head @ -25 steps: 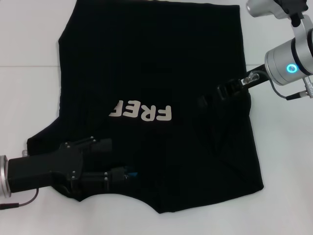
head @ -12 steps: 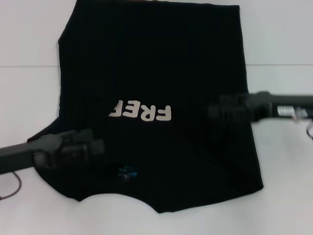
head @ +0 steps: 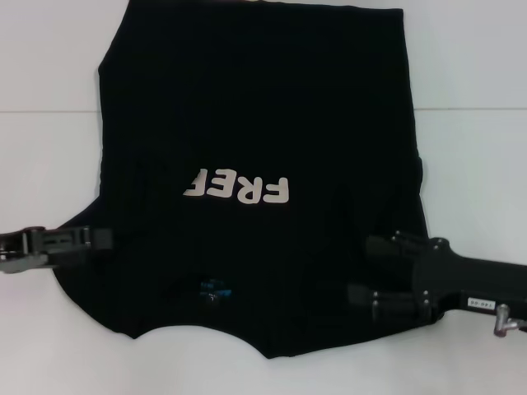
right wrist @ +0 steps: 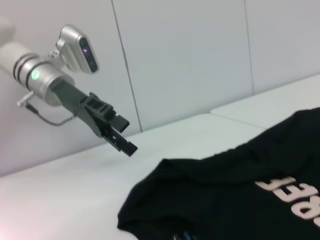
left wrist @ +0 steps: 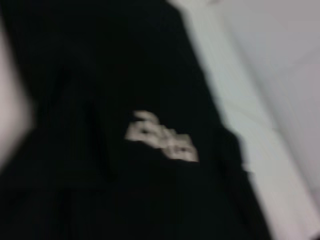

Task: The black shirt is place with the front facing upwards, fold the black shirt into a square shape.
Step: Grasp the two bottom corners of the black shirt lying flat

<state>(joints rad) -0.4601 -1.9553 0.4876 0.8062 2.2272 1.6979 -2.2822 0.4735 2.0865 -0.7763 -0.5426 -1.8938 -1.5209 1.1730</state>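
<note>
Black shirt (head: pixel 255 164) flat on white table (head: pixel 49 66), lettering up. Left gripper (head: pixel 100 239) beside shirt's left sleeve, jaws fully open, empty. Right gripper (head: pixel 364 270) over shirt's right lower part, jaws parted, empty.

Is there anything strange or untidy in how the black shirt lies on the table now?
Yes. The black shirt lies unevenly: its right sleeve is already folded in, while the left sleeve juts out by the left gripper. The lettering reads upside down in the head view. The right gripper hangs over the shirt's right edge.
</note>
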